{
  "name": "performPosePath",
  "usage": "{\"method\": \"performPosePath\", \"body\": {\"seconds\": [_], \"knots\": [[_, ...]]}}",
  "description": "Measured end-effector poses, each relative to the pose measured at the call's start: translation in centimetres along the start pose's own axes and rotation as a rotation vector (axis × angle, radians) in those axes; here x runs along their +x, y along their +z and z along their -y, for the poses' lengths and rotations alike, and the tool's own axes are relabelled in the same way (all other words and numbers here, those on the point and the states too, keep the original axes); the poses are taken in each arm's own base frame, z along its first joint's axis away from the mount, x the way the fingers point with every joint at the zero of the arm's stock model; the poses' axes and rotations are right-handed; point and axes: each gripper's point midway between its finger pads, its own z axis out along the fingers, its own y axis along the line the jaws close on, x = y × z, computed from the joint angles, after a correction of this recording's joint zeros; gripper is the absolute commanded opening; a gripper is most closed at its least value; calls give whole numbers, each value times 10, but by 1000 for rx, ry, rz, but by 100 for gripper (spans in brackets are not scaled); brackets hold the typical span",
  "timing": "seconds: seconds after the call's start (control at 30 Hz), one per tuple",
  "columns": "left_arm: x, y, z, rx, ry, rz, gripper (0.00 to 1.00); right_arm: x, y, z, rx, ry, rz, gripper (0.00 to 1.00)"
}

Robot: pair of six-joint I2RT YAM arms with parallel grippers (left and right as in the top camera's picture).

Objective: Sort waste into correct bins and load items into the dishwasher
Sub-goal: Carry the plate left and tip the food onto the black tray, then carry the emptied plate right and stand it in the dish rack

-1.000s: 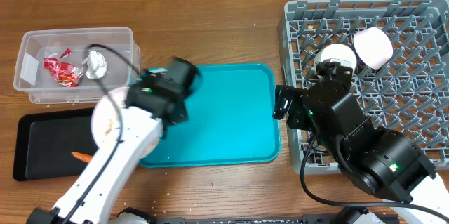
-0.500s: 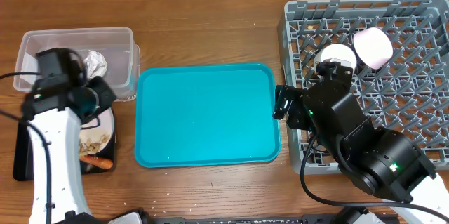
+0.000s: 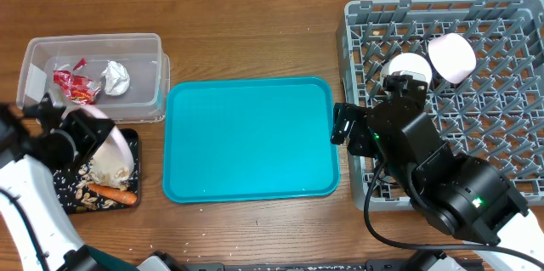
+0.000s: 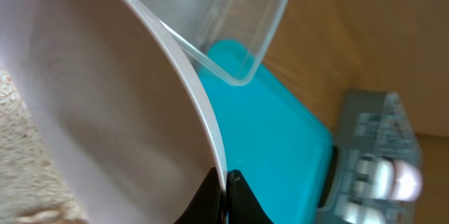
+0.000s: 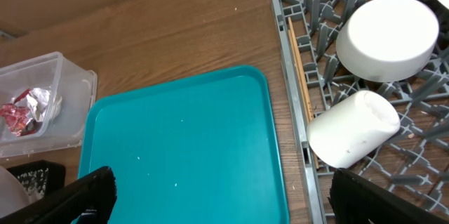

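Note:
My left gripper (image 3: 88, 133) is shut on the rim of the white dinner plate (image 3: 111, 157) and holds it tilted steeply over the black tray (image 3: 61, 188). Beige food scraps (image 3: 83, 191) and the orange carrot (image 3: 112, 194) lie on that tray below the plate. In the left wrist view the fingertips (image 4: 226, 183) pinch the plate (image 4: 105, 104), with scraps (image 4: 19, 155) at its lower edge. The clear tub (image 3: 93, 59) holds the red wrapper (image 3: 73, 87) and the white tissue (image 3: 116, 77). My right gripper (image 3: 343, 124) is open and empty over the teal tray's right edge (image 5: 231, 206).
The teal tray (image 3: 251, 139) lies in the middle. The grey dish rack (image 3: 476, 25) at the right holds a white bowl (image 5: 393, 36), a white cup on its side (image 5: 351, 130) and a pinkish cup (image 3: 451, 57). The right arm's bulk covers the rack's front.
My left arm has swung left with the plate, from over the teal tray to over the black tray, and tipped it; scraps and carrot now lie on the tray. The right arm has not moved.

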Motion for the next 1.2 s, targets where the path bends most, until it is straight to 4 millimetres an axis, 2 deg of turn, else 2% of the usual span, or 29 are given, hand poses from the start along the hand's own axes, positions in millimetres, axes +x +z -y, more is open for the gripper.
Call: {"method": "performPosePath", "body": {"seconds": [0.17,0.3,0.5,0.67,0.8,0.9,0.97,1.1,1.2], "knots": [[11,-25,-21,148,-127,46,4,0,0,0,0,-1,0,100],[15,-51,-27,281,-189,132,4,0,0,0,0,0,0,100],[7,-86,-18,432,-139,298,4,0,0,0,0,-1,0,100],[4,-94,-4,506,-73,349,4,0,0,0,0,0,-1,100],[9,-93,7,539,-58,338,4,0,0,0,0,0,0,100],[24,-82,30,561,-9,252,4,0,0,0,0,-1,0,100],[38,-74,53,576,68,177,4,0,0,0,0,0,0,100],[68,-67,113,632,343,50,4,0,0,0,0,-1,-1,100],[95,-60,162,736,619,-28,4,0,0,0,-1,0,1,100]]}}
